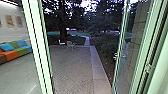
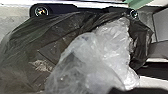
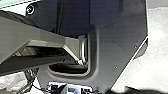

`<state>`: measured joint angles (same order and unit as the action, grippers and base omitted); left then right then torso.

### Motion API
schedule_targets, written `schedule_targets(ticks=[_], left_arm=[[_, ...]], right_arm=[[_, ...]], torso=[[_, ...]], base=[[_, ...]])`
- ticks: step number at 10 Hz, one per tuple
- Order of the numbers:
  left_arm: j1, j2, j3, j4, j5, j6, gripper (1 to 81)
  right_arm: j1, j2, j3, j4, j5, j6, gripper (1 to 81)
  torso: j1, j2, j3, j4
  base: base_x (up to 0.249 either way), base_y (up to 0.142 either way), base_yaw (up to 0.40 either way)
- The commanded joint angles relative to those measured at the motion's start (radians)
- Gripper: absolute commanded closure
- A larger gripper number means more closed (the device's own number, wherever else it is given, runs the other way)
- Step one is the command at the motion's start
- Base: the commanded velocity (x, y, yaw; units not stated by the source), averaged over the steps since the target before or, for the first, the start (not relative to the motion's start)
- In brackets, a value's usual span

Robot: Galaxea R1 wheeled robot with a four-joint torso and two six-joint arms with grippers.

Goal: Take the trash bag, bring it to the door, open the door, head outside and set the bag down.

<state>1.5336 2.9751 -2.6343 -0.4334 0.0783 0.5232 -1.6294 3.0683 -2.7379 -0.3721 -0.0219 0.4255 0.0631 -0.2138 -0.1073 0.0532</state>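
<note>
In the head view, the door (image 1: 132, 50), glass in a pale green frame, stands open on the right, with the doorway's upright post (image 1: 40, 47) on the left. Paved yard (image 1: 71, 67) shows between them. The dark trash bag (image 2: 27, 52), with clear crumpled plastic (image 2: 92, 57) bunched over it, lies close under the left wrist camera. My left gripper (image 2: 122, 88) is shut on this clear plastic near the view's lower edge. In the right wrist view, part of the trash bag (image 3: 12, 82) shows beyond the robot's dark base.
A pale chair (image 1: 70, 45) stands at the yard's far side. Lighter edging (image 1: 98, 67) runs along the paving, with dark shrubs (image 1: 107, 47) beyond it. Left of the post is a multicoloured sofa (image 1: 15, 50) on a grey floor (image 1: 20, 72). Door framing (image 1: 160, 62) rises close at the right.
</note>
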Motion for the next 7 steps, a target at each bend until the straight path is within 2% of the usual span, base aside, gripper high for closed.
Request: schedule_targets(ticks=[1, 7], left_arm=[[-0.049, -0.001, 0.003, 0.005, 0.072, 0.006, 81.1], [-0.048, 0.001, 0.003, -0.005, 0.07, 0.004, 81.1]], right_arm=[[0.042, 0.008, 0.008, -0.008, -0.047, -0.004, 1.0], [0.045, 0.009, 0.008, -0.008, -0.047, -0.004, 1.0]], torso=[[0.0, 0.0, 0.0, 0.0], [0.0, 0.0, 0.0, 0.0]], base=[[0.0, -0.079, 0.0], [0.0, 0.0, 0.0]])
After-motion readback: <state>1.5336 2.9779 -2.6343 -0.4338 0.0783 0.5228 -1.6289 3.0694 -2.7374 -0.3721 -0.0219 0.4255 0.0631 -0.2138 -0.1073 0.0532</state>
